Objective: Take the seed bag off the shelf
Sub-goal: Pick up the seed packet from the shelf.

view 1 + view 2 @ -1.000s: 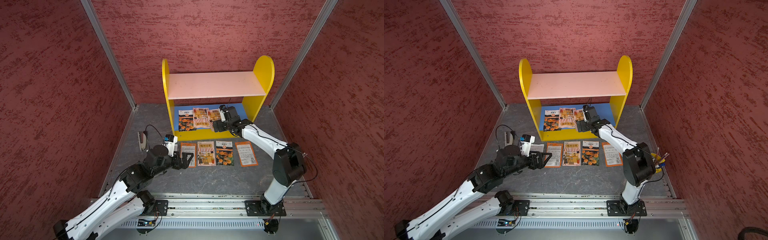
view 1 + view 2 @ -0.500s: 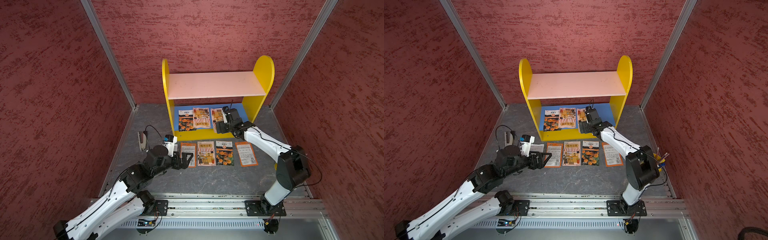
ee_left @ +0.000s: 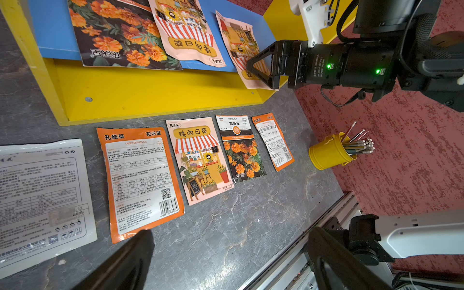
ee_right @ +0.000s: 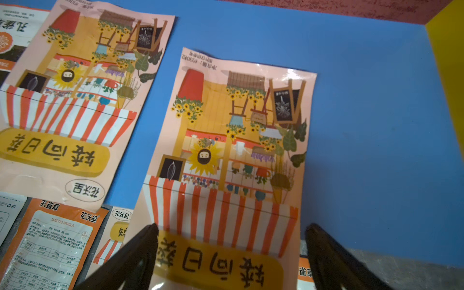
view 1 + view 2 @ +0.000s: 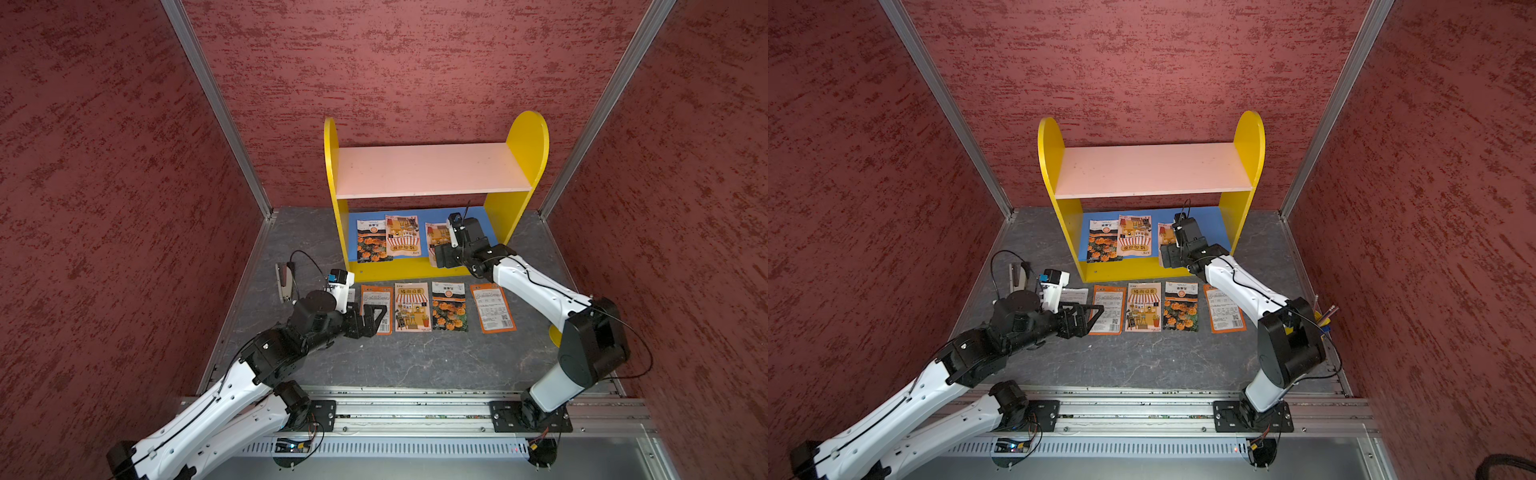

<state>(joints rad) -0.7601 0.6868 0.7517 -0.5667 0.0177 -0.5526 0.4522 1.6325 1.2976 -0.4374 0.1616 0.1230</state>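
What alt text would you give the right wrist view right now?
The right hand, open, hovers over the near end of a pink sunflower seed bag lying on the shelf's blue lower board. A matching bag lies beside it.

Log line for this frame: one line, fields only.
right gripper: open, astride bag end | target: rightmost bag, on shelf, not gripped | left gripper: open, holding nothing
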